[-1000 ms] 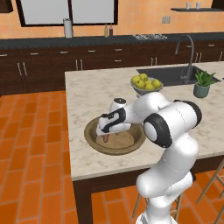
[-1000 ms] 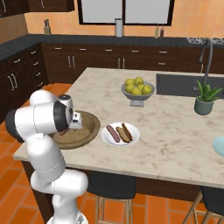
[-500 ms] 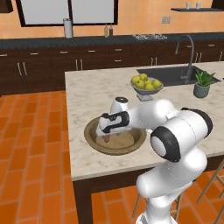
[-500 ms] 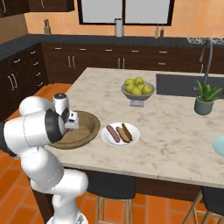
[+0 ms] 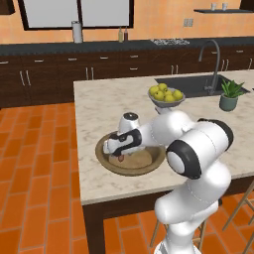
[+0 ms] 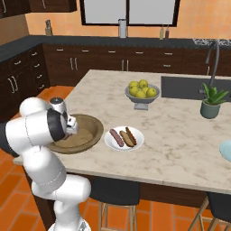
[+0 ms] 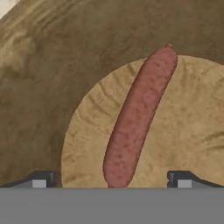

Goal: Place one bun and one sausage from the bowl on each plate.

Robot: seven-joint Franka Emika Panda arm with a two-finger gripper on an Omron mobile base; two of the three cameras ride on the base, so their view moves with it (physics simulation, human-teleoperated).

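A reddish-brown sausage [image 7: 139, 116] lies alone on the pale floor of the tan wooden bowl [image 7: 65, 65]. My gripper [image 7: 111, 180] is open just above it, and the sausage's near end lies between the two fingertips [image 7: 40, 180]. From the left base view the gripper [image 5: 119, 155] points down inside the bowl [image 5: 149, 169], over its left half. The white plate [image 6: 131, 148] sits just right of the bowl [image 6: 97, 127] and holds a sausage [image 6: 116, 137] and a bun [image 6: 129, 136]. The pale blue plate [image 6: 226, 149] lies at the far right edge.
A grey footed bowl of yellow-green fruit [image 5: 166, 94] stands behind the wooden bowl. A potted plant [image 5: 229, 95] and the sink with its faucet [image 5: 211, 64] lie further right. The island's front edge [image 5: 124, 191] runs close by the bowl.
The arm's elbow has swung out to the right and dropped. The hand has stayed over the bowl's left half and come down slightly toward the sausage.
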